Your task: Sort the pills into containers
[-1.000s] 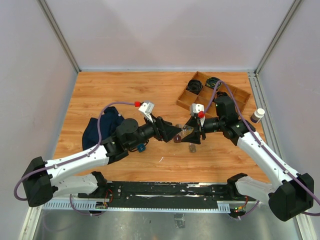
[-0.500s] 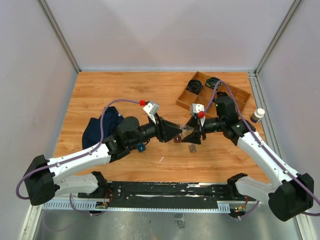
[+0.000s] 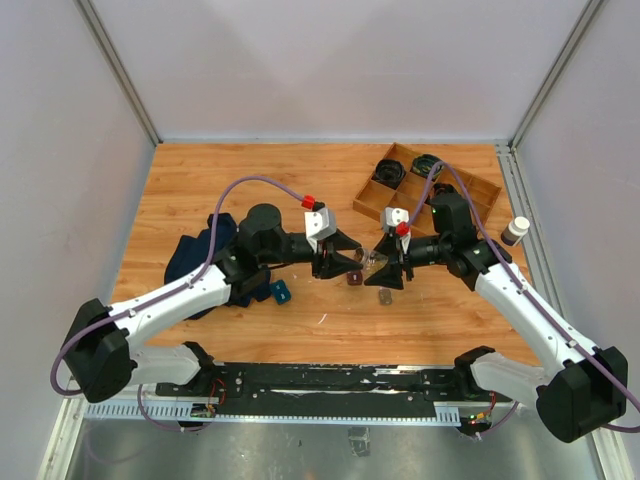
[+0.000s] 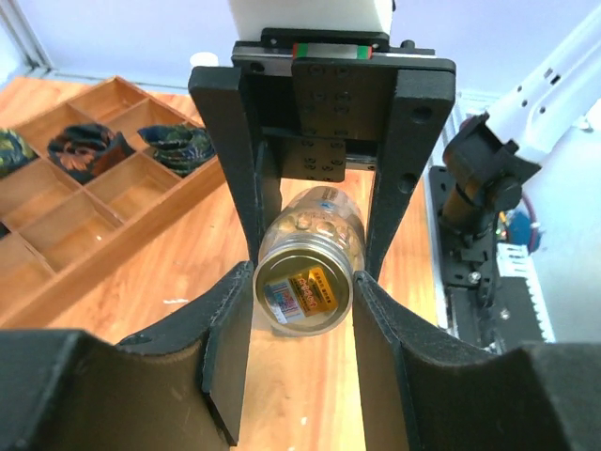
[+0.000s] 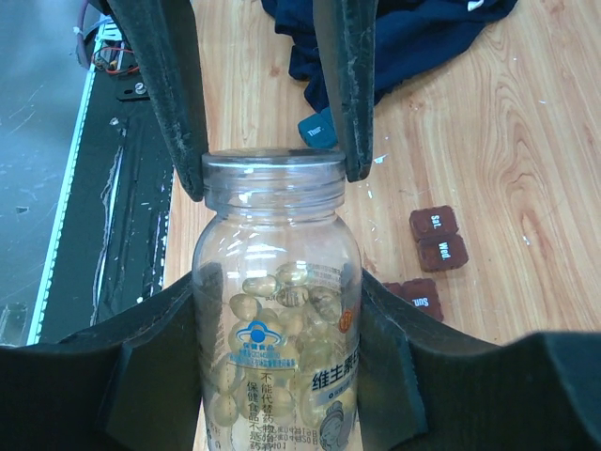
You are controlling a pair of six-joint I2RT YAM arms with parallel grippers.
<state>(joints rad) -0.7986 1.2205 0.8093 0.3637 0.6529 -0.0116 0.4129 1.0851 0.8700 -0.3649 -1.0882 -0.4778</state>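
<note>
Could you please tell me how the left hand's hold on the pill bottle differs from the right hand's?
The right hand clamps the pill bottle around its wide, pill-filled body; the left hand pinches only the clear lid. The right hand's fingers run along the bottle's sides, while just the left hand's fingertips meet it. Both have black fingers and grip the same bottle from opposite ends.

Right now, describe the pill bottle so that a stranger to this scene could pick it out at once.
On the wooden table, look near the middle. The bottle is held sideways there between the left tool and right tool. Unlike the dark, white-capped vial at the right edge, it is clear and holds pale yellow capsules.
</note>
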